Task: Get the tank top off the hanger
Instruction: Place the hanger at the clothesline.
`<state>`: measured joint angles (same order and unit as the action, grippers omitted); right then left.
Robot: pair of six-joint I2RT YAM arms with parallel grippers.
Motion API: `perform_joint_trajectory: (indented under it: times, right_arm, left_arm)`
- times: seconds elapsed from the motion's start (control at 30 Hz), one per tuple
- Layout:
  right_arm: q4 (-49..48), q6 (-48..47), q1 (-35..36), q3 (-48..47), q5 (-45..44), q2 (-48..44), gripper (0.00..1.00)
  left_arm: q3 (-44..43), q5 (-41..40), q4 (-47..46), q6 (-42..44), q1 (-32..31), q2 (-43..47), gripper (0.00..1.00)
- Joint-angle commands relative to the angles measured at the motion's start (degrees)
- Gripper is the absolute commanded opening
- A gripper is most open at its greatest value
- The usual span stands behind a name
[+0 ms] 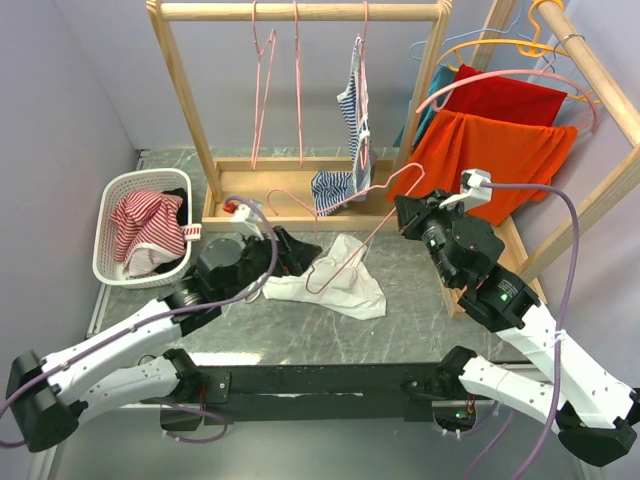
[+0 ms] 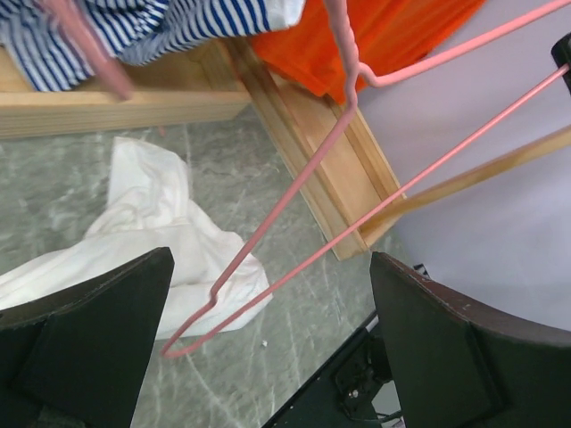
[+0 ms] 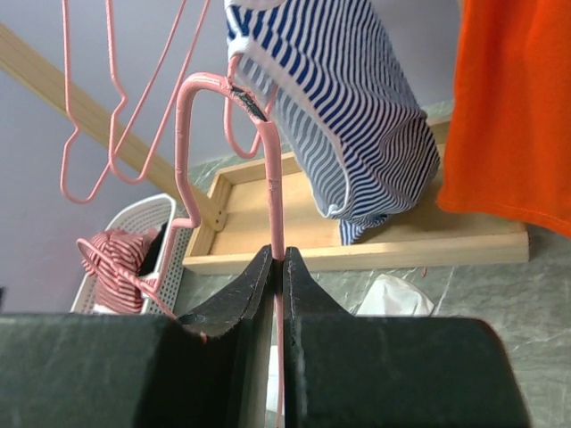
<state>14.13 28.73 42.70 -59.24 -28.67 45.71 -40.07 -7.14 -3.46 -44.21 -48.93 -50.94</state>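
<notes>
Presently: right gripper [image 3: 277, 260], jaws closed tight on the pink hanger [image 3: 275, 178] near one end of its bottom bar; left gripper [image 2: 270, 259], jaws spread wide, holding nothing; white tank top [image 2: 152, 214], crumpled on the table [image 2: 53, 196] ahead of the left gripper (hanger's low corner overlapping its edge, contact unclear).

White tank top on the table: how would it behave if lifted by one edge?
Probably floppy: the white tank top lies crumpled in folds, so it should sag. Likely light, being thin cloth. It might snag the pink hanger close by.
</notes>
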Motion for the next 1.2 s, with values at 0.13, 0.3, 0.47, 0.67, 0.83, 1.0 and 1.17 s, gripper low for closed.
perform_joint_trajectory:
  times: [0.13,0.3,0.47,0.67,0.83,1.0,1.17]
  right_arm:
    - [-2.0,2.4,-0.2,-2.2,5.8,-1.1,0.0]
    - [-1.2,2.9,-0.2,-1.9,6.3,-1.5,0.0]
    - [-0.3,2.1,-0.2,-2.4,9.1,-1.5,0.0]
    - [2.7,-1.2,-0.2,-2.3,15.2,-2.4,0.19]
    - [5.4,-5.8,-0.1,-2.0,17.8,-6.3,0.56]
    - [6.5,-9.4,-0.2,-3.1,12.5,-9.2,0.67]
    - [9.6,-13.9,-0.2,-11.1,11.6,-5.6,0.69]
  left_arm:
    - [0.4,0.5,-14.5,2.5,-2.3,-7.0,0.95]
    - [-1.4,-3.4,-13.3,3.7,-3.3,-8.2,0.37]
    - [-2.8,-5.2,-10.1,4.6,-3.5,-7.7,0.01]
    - [-3.4,-4.9,-6.8,7.9,-3.5,-6.4,0.01]
    - [-2.3,-6.0,-3.8,11.8,-3.5,-2.8,0.01]
    - [-1.8,-3.7,-1.7,15.6,-3.5,1.0,0.01]
    - [-4.1,0.4,5.7,19.8,-3.5,2.2,0.01]
